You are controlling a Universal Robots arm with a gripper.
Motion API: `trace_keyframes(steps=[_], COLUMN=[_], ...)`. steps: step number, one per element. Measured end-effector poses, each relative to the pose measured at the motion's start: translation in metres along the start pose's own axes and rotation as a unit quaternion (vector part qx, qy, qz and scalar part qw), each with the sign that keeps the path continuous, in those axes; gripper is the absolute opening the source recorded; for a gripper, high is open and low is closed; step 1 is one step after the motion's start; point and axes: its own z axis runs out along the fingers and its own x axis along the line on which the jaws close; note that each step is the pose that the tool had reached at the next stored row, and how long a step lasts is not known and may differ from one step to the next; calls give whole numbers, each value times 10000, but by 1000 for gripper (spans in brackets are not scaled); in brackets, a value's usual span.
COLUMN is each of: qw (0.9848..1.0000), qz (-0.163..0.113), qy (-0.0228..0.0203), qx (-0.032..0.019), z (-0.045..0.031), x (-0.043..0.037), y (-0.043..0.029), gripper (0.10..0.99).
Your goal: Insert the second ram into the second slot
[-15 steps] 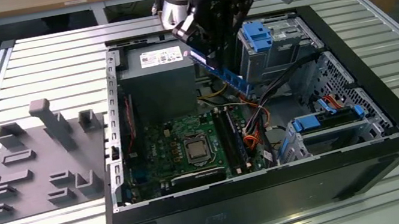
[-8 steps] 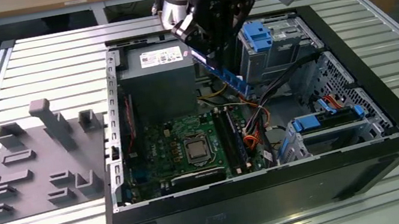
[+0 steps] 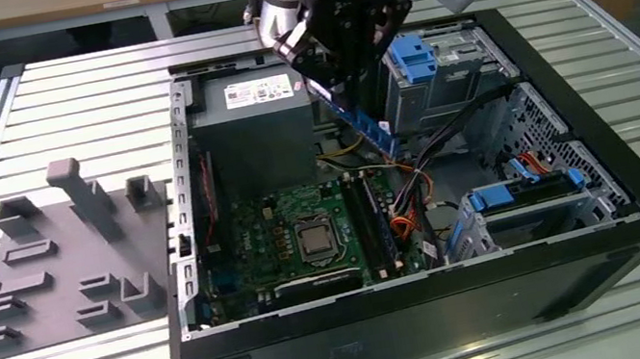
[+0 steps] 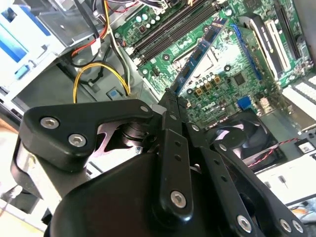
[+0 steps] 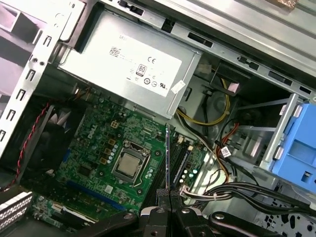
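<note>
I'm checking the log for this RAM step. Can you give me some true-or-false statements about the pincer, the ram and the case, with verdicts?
1. The pincer is shut on the second ram. True.
2. The second ram is fully seated in a slot. False: it is held tilted above the motherboard.
3. The computer case lies open, with its inside exposed. True.
4. The grey fixture sits at the exterior view's right of the computer case. False: it sits at the exterior view's left.

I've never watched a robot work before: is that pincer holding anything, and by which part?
Yes. The pincer is shut on the blue ram stick, gripping one end; the rest juts out toward the motherboard.
</note>
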Motion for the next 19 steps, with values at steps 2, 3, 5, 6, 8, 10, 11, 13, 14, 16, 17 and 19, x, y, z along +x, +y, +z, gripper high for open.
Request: trace_keyframes(steps=[2, 3, 5, 6, 8, 10, 11, 13, 14, 16, 17, 19], qw=[9999, 9998, 9996, 9995, 9993, 9990, 9989, 9987, 9985, 9983, 9982, 9981], qz=[120, 179, 279, 317, 385, 440, 465, 519, 542, 581, 598, 617], qy=[-3, -4, -7, -8, -9, -11, -11, -13, -13, -15, -15, -15], qx=[2, 3, 4, 5, 6, 7, 7, 8, 8, 8, 9, 9], z=[1, 1, 3, 3, 5, 6, 7, 9, 10, 15, 17, 23], x=[0, 0, 0, 0, 0, 0, 0, 0, 0, 0, 0, 0], y=[0, 0, 0, 0, 0, 0, 0, 0, 0, 0, 0, 0], gripper=[114, 114, 114, 114, 114, 114, 114, 114, 114, 114, 114, 114])
